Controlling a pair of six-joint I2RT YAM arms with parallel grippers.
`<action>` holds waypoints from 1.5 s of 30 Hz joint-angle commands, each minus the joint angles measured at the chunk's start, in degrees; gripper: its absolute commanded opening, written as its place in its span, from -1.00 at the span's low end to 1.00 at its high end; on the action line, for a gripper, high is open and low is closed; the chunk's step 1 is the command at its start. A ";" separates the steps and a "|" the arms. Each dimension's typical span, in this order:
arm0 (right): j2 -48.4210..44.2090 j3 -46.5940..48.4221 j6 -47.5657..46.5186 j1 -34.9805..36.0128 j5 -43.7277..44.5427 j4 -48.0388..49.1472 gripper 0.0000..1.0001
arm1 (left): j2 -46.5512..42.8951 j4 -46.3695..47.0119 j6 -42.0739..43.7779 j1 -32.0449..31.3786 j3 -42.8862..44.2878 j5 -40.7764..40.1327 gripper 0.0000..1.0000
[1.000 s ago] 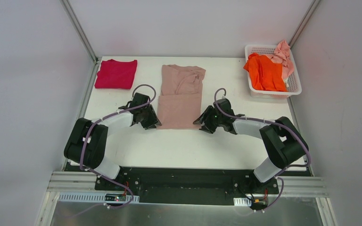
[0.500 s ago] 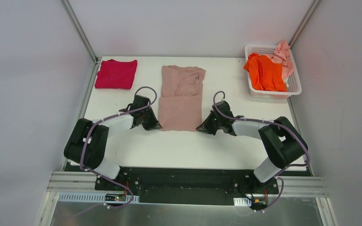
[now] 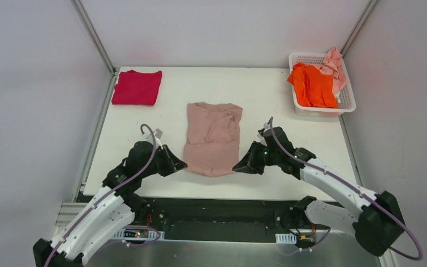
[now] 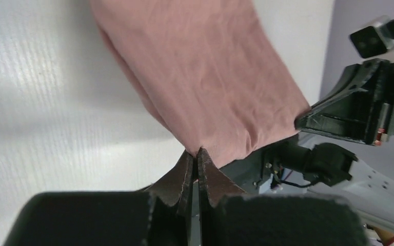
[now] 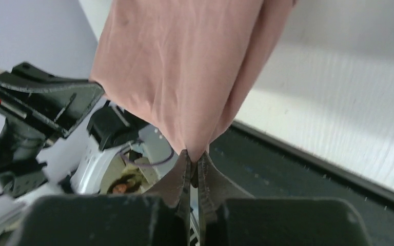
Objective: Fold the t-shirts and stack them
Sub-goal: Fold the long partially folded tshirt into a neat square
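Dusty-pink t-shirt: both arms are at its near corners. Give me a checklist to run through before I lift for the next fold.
1. Left gripper shut on the near left corner of the dusty-pink t-shirt: ok.
2. Right gripper shut on the near right corner: ok.
3. Near half of the shirt smooth between the two grips: ok.
4. Far half smooth: not ok, it is wrinkled around the neckline.
5. Folded crimson t-shirt and white basket lie apart from the fold path: ok.
6. Every cloth layer caught in each pinch: cannot tell.
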 commanded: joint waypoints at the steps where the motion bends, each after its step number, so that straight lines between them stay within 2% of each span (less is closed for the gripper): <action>1: -9.03 2.87 2.42 2.23 -3.69 -12.60 -1.00 | -13.02 -10.93 -3.44 -1.00 1.76 -0.43 -1.00; 4: -11.71 3.90 3.26 2.27 -4.43 -14.34 -1.00 | -16.57 -12.67 -2.79 -1.00 4.27 -1.72 -1.00; 7: -13.58 4.29 4.45 2.22 -3.98 -12.80 -1.00 | -15.22 -12.77 -1.61 -1.00 7.37 -3.67 -1.00; 12: -11.50 8.06 2.35 0.23 -1.14 -12.44 -1.00 | -6.85 -12.68 0.37 -1.00 12.91 -10.29 -1.00; 20: -4.94 12.45 0.66 -8.25 -0.43 -6.04 -1.00 | 8.51 -9.55 4.26 -0.85 22.17 -21.82 -1.00; 26: 1.22 16.41 -2.12 -13.97 -3.03 -5.26 -1.00 | 21.60 -5.40 7.07 1.28 29.44 -21.20 -1.00; 32: 7.33 18.60 -2.01 -18.91 -5.67 -1.20 -1.00 | 29.35 -3.44 9.17 4.34 34.98 -21.77 -1.00; 45: 20.97 25.55 -3.93 -23.10 -7.03 2.09 -1.00 | 47.47 0.55 12.56 10.49 44.16 -14.60 -1.00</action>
